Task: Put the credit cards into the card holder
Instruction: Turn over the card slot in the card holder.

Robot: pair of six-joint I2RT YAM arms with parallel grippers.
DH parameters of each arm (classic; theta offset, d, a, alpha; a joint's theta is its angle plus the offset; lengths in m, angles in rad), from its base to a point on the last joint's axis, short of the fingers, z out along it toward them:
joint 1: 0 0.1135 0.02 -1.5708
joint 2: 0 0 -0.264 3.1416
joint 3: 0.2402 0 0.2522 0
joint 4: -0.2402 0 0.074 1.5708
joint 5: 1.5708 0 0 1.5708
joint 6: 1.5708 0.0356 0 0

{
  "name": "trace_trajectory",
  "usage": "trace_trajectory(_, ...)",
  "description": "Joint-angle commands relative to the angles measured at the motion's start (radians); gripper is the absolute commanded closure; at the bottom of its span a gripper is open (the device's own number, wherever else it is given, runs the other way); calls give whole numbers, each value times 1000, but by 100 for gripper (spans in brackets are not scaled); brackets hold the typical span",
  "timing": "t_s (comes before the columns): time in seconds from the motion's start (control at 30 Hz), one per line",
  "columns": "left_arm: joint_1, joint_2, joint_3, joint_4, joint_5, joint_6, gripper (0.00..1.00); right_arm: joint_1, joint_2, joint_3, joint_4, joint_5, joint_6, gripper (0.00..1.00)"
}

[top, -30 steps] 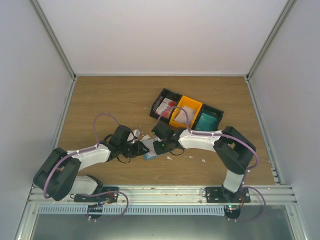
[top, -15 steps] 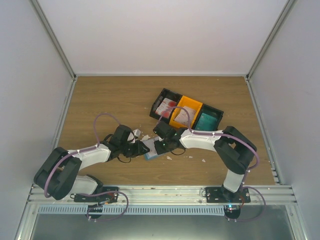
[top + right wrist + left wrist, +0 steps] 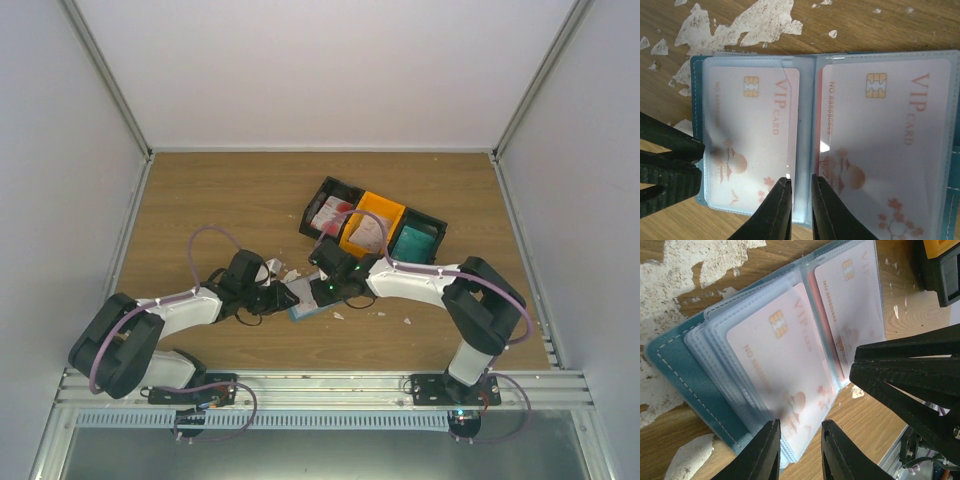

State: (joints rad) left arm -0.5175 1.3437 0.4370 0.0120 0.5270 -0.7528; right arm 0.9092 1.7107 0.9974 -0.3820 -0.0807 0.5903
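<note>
Two credit cards [image 3: 752,145] are sleeved; stacks [image 3: 330,213] are left to load.
Card holder [image 3: 685,385] is straddled by left hand [image 3: 800,429]; right hand [image 3: 801,181] grip cannot be told.

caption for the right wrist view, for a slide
Open card holder showing two VIP cards in clear sleeves, right gripper straddling its centre fold at the near edge.

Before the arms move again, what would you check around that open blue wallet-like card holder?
1. Flat blue card holder lies open: ok.
2. Two pale pink VIP credit cards sit in its clear sleeves: ok.
3. Left gripper straddles the sleeve stack's edge: ok.
4. Right gripper straddles the middle sleeve: ok.
5. Either gripper actually pinching: cannot tell.
6. Spare cards wait in black-and-orange plastic tray: ok.
</note>
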Motion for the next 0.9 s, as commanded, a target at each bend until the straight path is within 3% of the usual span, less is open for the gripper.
trace_trajectory(0.0, -7, 5, -9, 46, -3, -3, 73, -2, 12, -10, 0, -35, -32, 89)
trace_trajectory(0.87, -8, 34, -4, 40, -4, -5, 68, 0, 120, -18, -17, -24, -28, 99)
